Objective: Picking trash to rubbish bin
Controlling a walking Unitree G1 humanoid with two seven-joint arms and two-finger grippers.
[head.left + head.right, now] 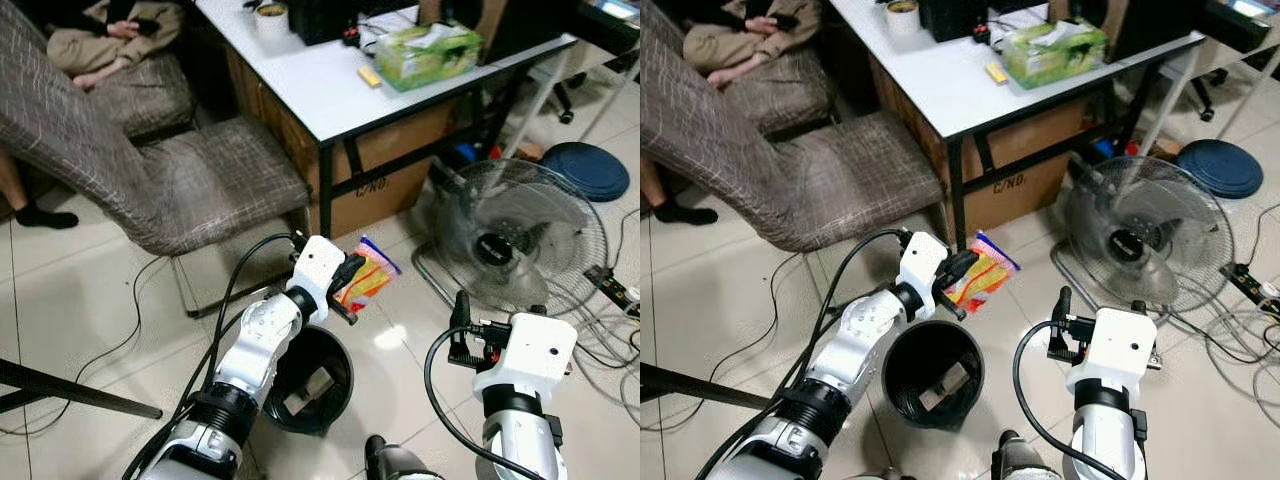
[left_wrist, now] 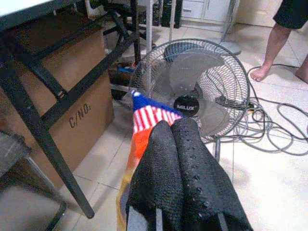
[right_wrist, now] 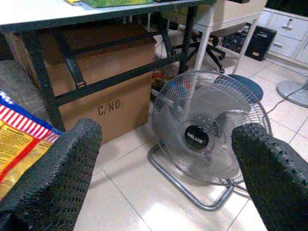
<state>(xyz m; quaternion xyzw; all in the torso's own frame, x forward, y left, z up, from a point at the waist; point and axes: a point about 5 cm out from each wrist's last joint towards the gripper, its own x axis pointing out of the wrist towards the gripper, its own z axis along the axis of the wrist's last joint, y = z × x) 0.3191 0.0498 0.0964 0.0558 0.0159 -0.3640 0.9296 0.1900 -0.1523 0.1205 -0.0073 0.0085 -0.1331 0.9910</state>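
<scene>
Beside the floor fan, left end effector grips snack wrapper.

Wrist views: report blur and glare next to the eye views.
Left wrist view: soft, the left gripper shut on the snack wrapper a blurred mass. Right wrist view: fingers out of focus, floor fan sharper. Left eye view: crisp, glare patch on the floor tiles.

Bin on floor, near the robot — between both arms.
Fan right; surface behind, cardboard box under it; chair left.
</scene>
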